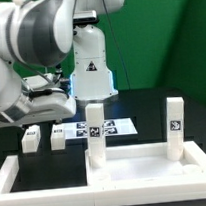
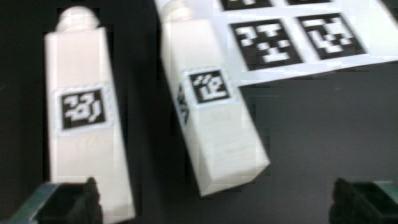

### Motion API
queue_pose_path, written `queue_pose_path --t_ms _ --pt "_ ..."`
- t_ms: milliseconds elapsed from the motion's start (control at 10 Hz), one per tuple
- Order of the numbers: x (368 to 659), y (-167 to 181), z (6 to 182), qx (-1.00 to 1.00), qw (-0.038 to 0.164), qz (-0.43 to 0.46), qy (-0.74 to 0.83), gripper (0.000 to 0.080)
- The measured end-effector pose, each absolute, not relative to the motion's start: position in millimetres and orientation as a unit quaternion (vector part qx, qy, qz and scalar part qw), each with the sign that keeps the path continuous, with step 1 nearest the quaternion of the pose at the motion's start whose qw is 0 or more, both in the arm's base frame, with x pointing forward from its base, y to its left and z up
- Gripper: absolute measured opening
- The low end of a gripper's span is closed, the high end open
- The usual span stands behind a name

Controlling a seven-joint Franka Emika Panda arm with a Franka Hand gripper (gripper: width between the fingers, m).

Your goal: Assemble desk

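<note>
End effector (image 2: 222, 205) open over 2 lying legs (image 2: 210, 100) beside marker board (image 2: 294, 35); 2 upright legs (image 1: 174, 125) on tabletop (image 1: 146, 171).

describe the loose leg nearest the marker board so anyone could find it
Find the flat marker board. On the exterior view's left of it lie two loose white blocks. The near leg is the one beside the board; the far leg lies farther out.

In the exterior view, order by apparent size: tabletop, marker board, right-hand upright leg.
1. tabletop, largest, though nearest the camera.
2. marker board, partly hidden.
3. upright leg; near the board's visible area, so 2 and 3 are unsure.
</note>
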State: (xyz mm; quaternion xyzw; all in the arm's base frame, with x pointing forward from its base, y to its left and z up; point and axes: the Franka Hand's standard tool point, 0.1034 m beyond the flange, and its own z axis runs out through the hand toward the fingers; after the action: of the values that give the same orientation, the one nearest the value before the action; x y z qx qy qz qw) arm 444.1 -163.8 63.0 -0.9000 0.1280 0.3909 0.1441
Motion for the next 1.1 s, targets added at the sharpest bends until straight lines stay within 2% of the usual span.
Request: queue_pose_path --t_ms 500,600,900,1100 --pt "444.1 -163.3 61.8 -0.900 0.144 0.391 0.126 0.0649" --pt "444.0 -163.4 61.7 -0.902 0.150 0.389 0.112 0.0649" --pt "445.5 -167.4 64.6 -0.910 0.212 0.353 -0.035 0.0649" --pt "447.3 -169.1 64.5 -0.914 0.210 0.346 -0.038 0.0649"
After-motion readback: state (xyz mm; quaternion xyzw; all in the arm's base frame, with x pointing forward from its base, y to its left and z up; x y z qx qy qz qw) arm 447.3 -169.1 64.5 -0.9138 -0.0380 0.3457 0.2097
